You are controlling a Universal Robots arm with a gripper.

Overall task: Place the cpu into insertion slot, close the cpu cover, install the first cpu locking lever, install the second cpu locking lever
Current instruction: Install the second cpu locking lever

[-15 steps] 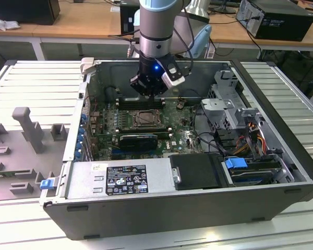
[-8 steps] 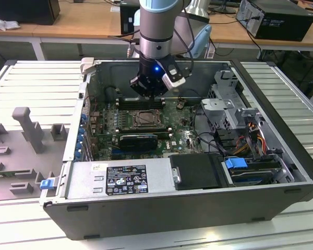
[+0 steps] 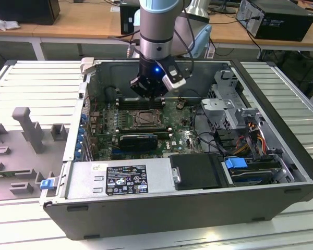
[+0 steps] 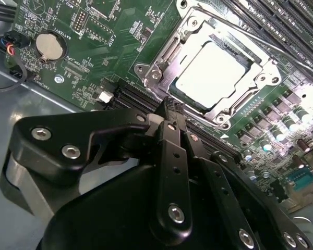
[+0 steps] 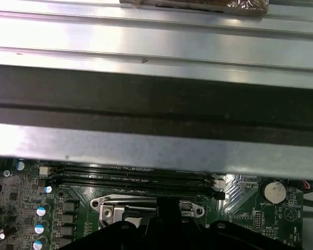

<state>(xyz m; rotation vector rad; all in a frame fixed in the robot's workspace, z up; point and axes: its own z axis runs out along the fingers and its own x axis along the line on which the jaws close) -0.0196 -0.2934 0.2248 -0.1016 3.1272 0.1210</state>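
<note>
The cpu (image 4: 211, 73) — a pale, flat square — lies seated in the insertion slot (image 3: 146, 119) on the green board. The cpu cover (image 4: 164, 57), a silver frame, lies flat around it — closed.

A lab or electronics workshop set up for robot work. An open computer case (image 3: 188, 208) lies on its side on a ribbed metal table (image 3: 36, 83), its green board (image 3: 107, 122) exposed, with a robot arm (image 3: 159, 26) reaching down into it. Grey fixture blocks (image 3: 26, 130) stand on the table at the exterior view's left. Behind run wooden desks (image 3: 78, 21) carrying another black computer box (image 3: 276, 18) and cables. The floor between is plain grey.
</note>
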